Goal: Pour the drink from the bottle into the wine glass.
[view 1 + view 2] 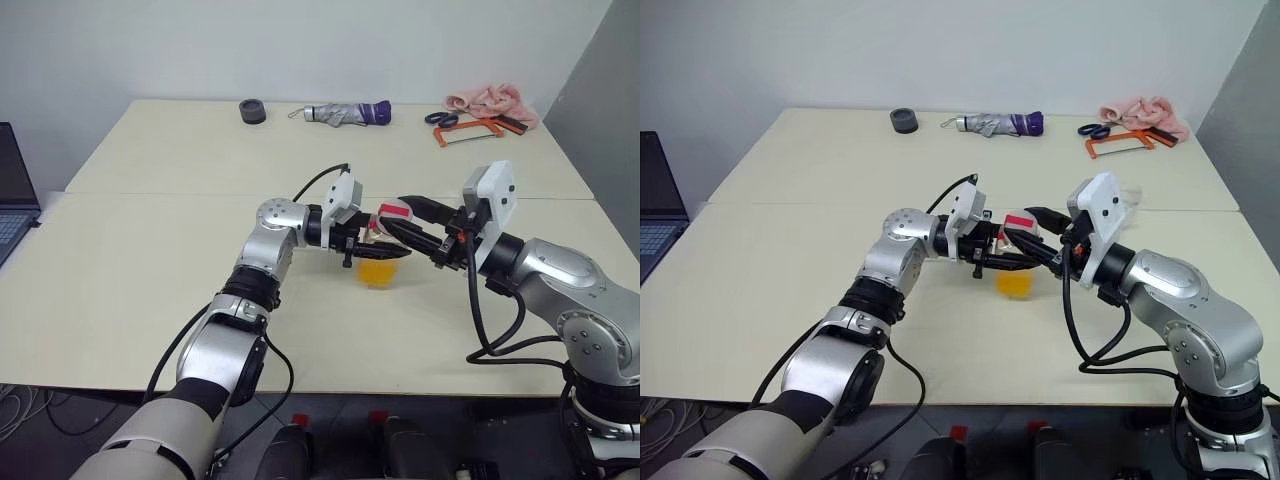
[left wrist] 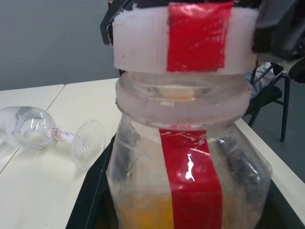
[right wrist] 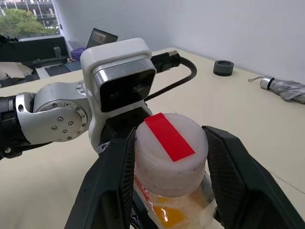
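Note:
The clear bottle (image 1: 379, 258) stands upright just above mid-table, a red stripe down its side, with my left gripper (image 1: 372, 250) shut on its body. The orange drink (image 1: 378, 274) fills its lower part. Its white cap (image 3: 169, 150), with a strip of red tape across the top, sits between the two black fingers of my right gripper (image 3: 169, 138), which press against it from both sides. In the left wrist view the wine glass (image 2: 33, 128) lies on its side on the table beyond the bottle, with its foot (image 2: 88, 140) toward the bottle.
Along the table's far edge lie a dark ring (image 1: 252, 111), a folded umbrella (image 1: 345, 115), a pink cloth (image 1: 490, 100), scissors and an orange-framed saw (image 1: 468, 132). A laptop (image 1: 12, 195) sits at the left. Cables hang from both wrists.

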Available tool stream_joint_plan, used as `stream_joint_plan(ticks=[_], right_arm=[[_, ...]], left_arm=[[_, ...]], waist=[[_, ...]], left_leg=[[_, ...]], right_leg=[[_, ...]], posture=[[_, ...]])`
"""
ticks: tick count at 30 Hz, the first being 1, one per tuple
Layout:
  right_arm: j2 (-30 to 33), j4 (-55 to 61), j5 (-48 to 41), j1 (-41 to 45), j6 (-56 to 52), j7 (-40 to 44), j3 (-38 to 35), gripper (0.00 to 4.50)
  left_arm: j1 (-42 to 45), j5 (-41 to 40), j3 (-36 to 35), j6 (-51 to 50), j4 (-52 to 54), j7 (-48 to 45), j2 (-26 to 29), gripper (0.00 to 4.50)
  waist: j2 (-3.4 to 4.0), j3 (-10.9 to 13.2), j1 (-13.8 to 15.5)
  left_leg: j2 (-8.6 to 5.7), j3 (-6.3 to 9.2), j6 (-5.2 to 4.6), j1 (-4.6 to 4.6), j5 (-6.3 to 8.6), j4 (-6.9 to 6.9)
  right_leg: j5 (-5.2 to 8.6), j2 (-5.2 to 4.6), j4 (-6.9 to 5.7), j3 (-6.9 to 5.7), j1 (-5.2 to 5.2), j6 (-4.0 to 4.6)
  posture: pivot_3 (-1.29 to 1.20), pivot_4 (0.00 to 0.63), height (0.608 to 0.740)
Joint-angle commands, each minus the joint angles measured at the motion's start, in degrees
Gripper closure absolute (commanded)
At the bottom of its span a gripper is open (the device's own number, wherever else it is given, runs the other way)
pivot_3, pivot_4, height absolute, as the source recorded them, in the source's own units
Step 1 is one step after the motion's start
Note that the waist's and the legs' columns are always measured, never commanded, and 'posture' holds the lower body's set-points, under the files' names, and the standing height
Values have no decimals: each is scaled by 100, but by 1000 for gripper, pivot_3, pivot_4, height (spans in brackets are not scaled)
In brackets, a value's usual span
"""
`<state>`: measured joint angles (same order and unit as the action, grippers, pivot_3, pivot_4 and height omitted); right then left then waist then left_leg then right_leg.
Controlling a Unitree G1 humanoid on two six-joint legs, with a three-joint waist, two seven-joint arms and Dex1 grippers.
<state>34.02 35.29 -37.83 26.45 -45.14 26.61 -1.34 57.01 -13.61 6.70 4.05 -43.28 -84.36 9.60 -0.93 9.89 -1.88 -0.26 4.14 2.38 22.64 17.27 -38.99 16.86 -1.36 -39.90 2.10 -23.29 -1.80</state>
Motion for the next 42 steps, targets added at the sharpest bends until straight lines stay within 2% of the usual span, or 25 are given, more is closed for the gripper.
stream_joint_plan(ticks=[1,4,8,11,13,15,17,20,23,25,29,33,38,39,42], right_arm=[[447,380,1209,-34,1114,280,497,2670],[422,319,1563,-144,1598,318,593,2736],[-32,384,954,-282,1411,171,58,2759],[-185,454,52,-410,790,-113,-723,2759],[-53,386,-493,-765,420,-165,-1413,2759],[192,309,-536,-1402,324,-5,-1932,2759],[416,149,-87,-2220,534,194,-2111,2759],[482,-500,1068,-3148,1202,-20,-1740,2759],[176,-1350,1958,-3340,1871,-531,-1406,2759],[-152,-1784,2121,-3300,2113,-735,-1398,2759],[-366,-1905,1938,-3298,2237,-491,-1544,1472],[-184,-1695,1607,-3380,2119,-97,-1809,50],[468,-1162,1636,-3466,2211,528,-1853,0],[518,-938,1448,-3300,2051,600,-1788,0],[561,-225,878,-2148,1321,840,-898,0]], left_arm=[[126,-120,-83,33,226,14,-4,2741],[111,-121,-83,18,245,18,0,2767],[90,-130,-92,-15,268,46,3,2767],[57,-149,-112,-59,319,80,24,2767],[43,-164,-142,-88,346,110,62,2767],[30,-191,-188,-141,372,159,103,2767],[23,-209,-218,-162,395,200,149,2767],[89,-248,-344,-169,356,335,239,2767],[146,-276,-453,-195,308,458,322,2767],[137,-274,-469,-203,314,490,396,2768],[102,-311,-502,-265,395,588,507,2768],[80,-333,-647,-339,415,871,625,2768],[-50,-122,-815,-144,446,1580,886,2771],[-68,-100,-883,-149,447,1818,915,2775],[-92,149,-1198,-35,284,3160,1030,2777]], waist=[[0,0,-1],[-1,0,-2],[-1,0,1],[-1,0,6],[-1,0,23],[-1,0,55],[0,0,49],[-1,0,36],[0,-1,-26],[3,-2,-50],[5,-3,-58],[5,-3,-30],[4,-3,-11],[4,-3,-12],[5,-2,-102]], left_leg=[[0,0,0,0,0,0],[0,0,0,0,0,0],[1,0,1,-1,-1,-1],[0,1,5,0,-3,-1],[1,2,5,1,-3,-1],[-1,10,1,6,-1,-1],[-3,4,0,8,0,0],[-4,0,-1,6,0,0],[-5,-16,-6,-10,-2,0],[-1,-23,-9,-22,-5,2],[7,-20,-12,-25,-7,5],[2,-18,-12,-22,-7,4],[0,-17,-12,-21,-7,3],[2,-16,-12,-21,-7,3],[8,-15,-12,-26,-7,2]], right_leg=[[0,1,0,0,0,0],[1,2,1,-2,0,-1],[0,2,-1,0,0,-1],[0,-2,-1,0,0,0],[0,-3,-1,0,0,0],[0,-4,5,-7,5,0],[0,-4,6,-2,4,0],[0,-2,4,-1,4,-1],[1,0,-8,21,5,-2],[1,4,-15,31,5,-2],[1,15,-18,29,5,-2],[1,8,-16,27,7,-2],[1,6,-13,27,7,-2],[1,7,-13,26,7,-2],[0,10,-15,27,9,-2]], posture=[[0,150,740],[0,150,740],[0,150,740],[0,150,740],[0,150,740],[0,150,740],[0,150,740],[0,150,740],[0,150,740],[0,150,740],[0,150,740],[0,150,740],[0,150,740],[0,150,740],[0,150,740]])
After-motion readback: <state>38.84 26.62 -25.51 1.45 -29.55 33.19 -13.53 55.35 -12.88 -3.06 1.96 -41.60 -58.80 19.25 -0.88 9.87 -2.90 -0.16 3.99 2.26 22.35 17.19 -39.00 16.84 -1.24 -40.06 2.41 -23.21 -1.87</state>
